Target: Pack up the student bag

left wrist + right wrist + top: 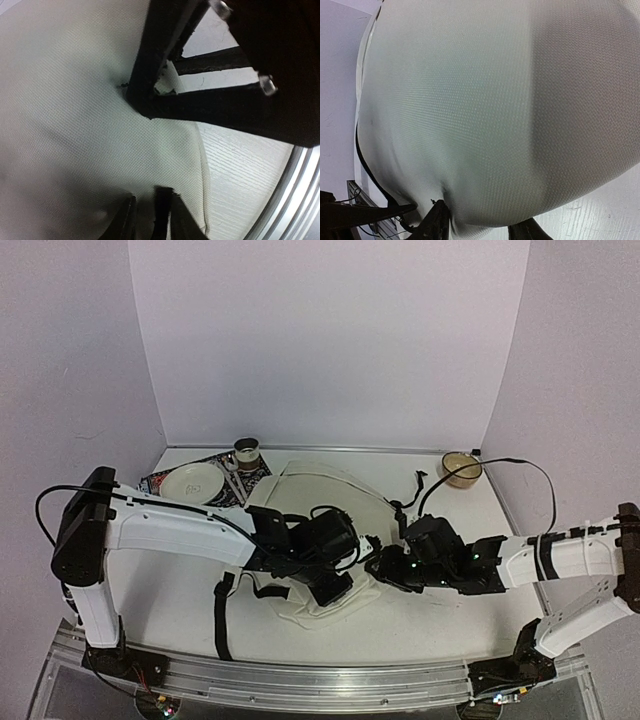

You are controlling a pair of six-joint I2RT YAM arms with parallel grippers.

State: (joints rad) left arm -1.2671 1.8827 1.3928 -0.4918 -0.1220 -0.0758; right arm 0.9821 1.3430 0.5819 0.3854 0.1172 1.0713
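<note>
Nearest the bases, the left gripper (pixel 336 588) has its fingers drawn narrow over the bag's near hem, with cream cloth and something dark between them; whether they actually clamp it I cannot tell. Just beside it, the right gripper (pixel 379 565) is partly closed, pinching a fold of the same fabric. Both work on the one student bag (pixel 322 490), which lies flat mid-table with its black straps (pixel 222 620) trailing toward the near edge. I see no opening and nothing going in, so packing looks barely begun. Along the far edge sit one white plate (pixel 192 482) on one patterned placemat (pixel 158 481), one cup (pixel 246 452) and one bowl (pixel 461 469), all outside the bag
</note>
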